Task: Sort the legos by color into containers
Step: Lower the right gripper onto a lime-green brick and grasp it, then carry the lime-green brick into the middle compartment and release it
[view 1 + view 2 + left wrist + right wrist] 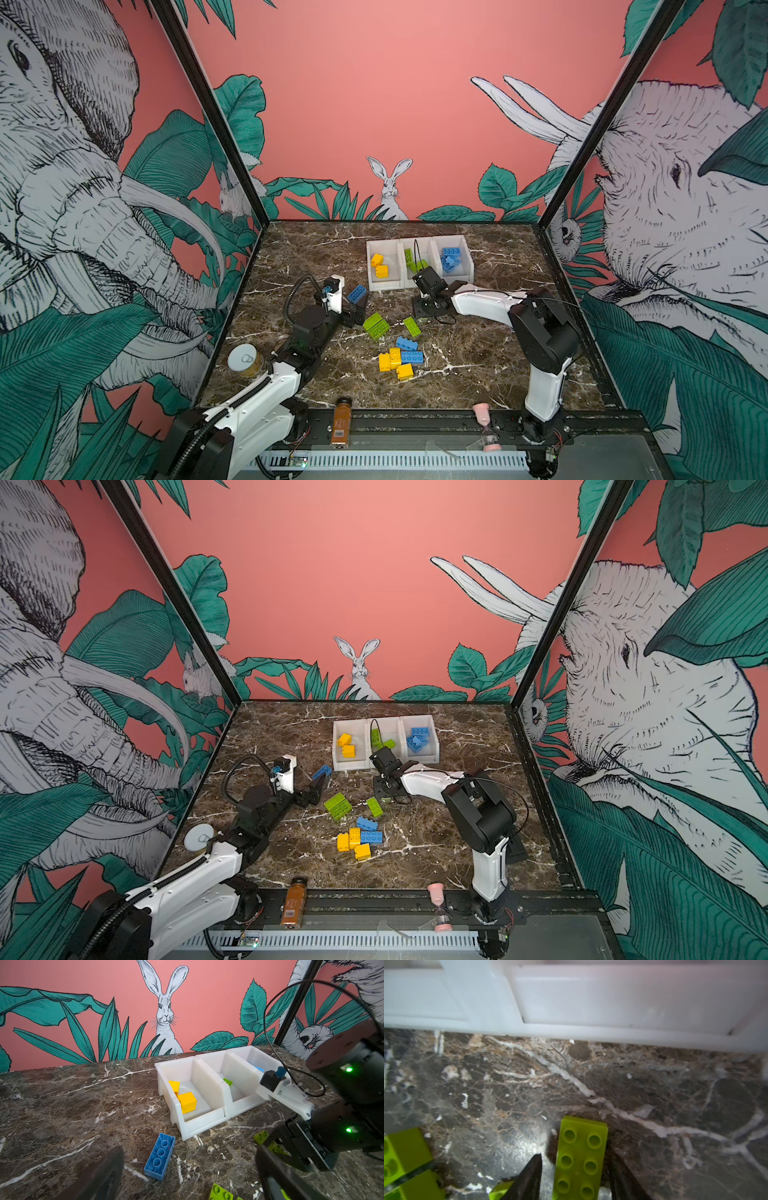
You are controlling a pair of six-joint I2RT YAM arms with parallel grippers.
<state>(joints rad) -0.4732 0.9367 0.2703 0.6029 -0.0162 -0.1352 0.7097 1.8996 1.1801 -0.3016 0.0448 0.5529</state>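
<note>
Dark marble tabletop (478, 365); at centre in a top view, oblong lime green studded brick (412, 327) lies studs up, long axis slanting toward three joined white plastic bins (386, 286); right gripper (575, 1156) straddles it, jaws narrow, gap at one finger; left gripper (189, 1150) spread wide.

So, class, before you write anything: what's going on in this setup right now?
Two robot arms are sorting legos by colour into three joined white containers. Yellow bricks, green bricks and blue bricks already sit in separate bins. The right claw straddles a green oblong brick on the marble table, not yet clamped. The left claw is open near a loose blue brick.
</note>
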